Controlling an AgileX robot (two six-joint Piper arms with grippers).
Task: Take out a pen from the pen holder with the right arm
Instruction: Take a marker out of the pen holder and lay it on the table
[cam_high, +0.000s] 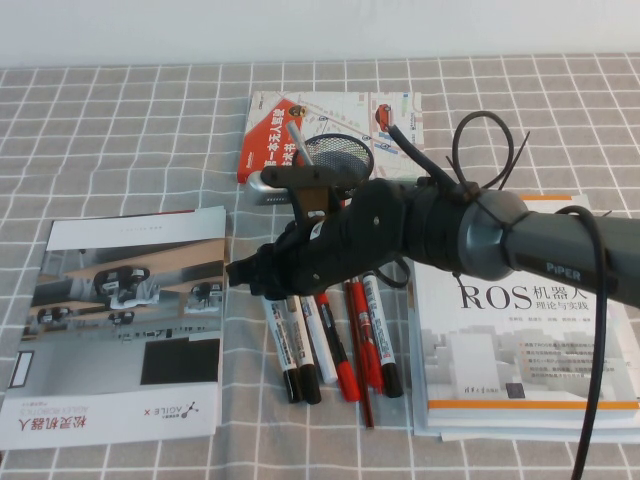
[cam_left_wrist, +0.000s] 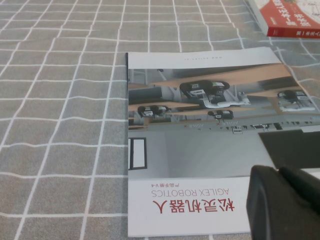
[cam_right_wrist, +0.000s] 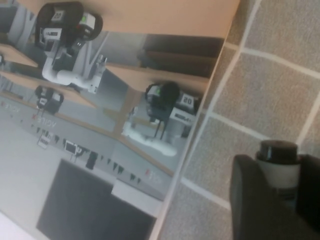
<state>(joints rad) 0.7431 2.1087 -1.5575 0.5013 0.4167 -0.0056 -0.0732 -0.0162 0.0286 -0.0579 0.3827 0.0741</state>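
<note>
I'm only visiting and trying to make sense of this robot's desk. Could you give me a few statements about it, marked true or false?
1. Several pens lie on the cloth between the brochure and the ROS book. True.
2. The right gripper, low over the cloth beside the brochure, has a black-capped pen between its fingers. True.
3. The mesh pen holder stands on the ROS book. False: it is at the red book, farther back.
4. The left gripper is reaching into the pen holder. False: it hangs over a corner of the brochure.
5. The cloth is plain blue. False: it is grey with a white grid.
</note>
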